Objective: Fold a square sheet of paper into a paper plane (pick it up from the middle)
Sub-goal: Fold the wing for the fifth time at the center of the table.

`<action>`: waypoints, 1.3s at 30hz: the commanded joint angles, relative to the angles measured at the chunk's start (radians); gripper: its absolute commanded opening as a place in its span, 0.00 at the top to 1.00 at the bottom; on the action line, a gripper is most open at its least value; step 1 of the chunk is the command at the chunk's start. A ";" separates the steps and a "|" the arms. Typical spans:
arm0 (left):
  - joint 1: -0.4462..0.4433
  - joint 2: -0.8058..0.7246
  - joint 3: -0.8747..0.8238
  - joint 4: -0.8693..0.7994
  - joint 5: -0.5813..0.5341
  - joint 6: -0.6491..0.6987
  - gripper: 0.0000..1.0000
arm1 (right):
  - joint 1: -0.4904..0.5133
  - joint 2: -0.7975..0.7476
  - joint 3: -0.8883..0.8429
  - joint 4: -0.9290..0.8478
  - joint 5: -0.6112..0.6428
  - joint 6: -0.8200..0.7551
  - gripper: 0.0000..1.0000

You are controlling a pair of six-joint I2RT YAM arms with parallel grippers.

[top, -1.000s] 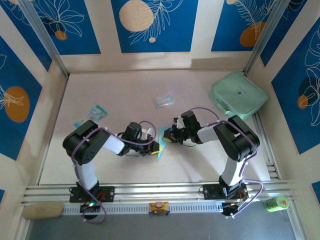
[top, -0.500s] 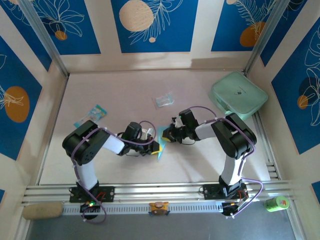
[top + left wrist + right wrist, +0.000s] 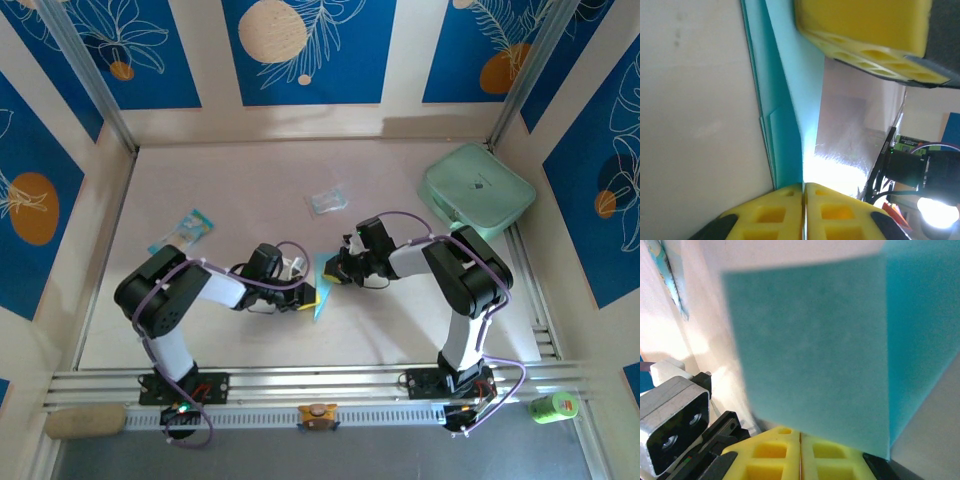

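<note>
Light-blue square sheet of paper, folded narrow — point nearward

The pale beige table carries a mint-green case at its far right corner, a clear crumpled plastic wrapper near the middle and a blue-and-white printed packet on the left. The folded light-blue sheet of paper perhaps touches it with its lower tip.

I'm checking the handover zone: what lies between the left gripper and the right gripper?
The blue paper spans the gap between the left gripper and the right gripper, each shut on it, as the top view shows.
</note>
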 commanded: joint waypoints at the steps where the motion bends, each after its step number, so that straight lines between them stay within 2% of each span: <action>1: 0.003 -0.002 -0.019 -0.136 0.001 0.036 0.94 | 0.008 0.042 -0.003 -0.102 0.063 -0.015 0.92; 5: -0.003 0.001 -0.010 -0.155 0.024 0.050 0.97 | 0.014 0.050 0.003 -0.113 0.076 -0.015 0.92; 14: -0.011 0.001 0.005 -0.218 0.056 0.093 0.94 | 0.022 0.062 0.000 -0.132 0.103 -0.008 0.92; 20: -0.020 -0.015 0.017 -0.277 0.059 0.132 1.00 | 0.023 0.060 -0.001 -0.154 0.127 -0.007 0.93; 26: -0.034 -0.024 0.030 -0.330 0.059 0.157 0.93 | 0.026 0.062 -0.002 -0.164 0.141 -0.004 0.93; 35: -0.042 -0.045 0.026 -0.382 0.050 0.179 0.91 | 0.030 0.065 -0.004 -0.166 0.150 -0.002 0.93; 39: -0.049 -0.051 0.022 -0.367 0.066 0.178 0.98 | 0.032 0.068 -0.003 -0.169 0.152 0.001 0.93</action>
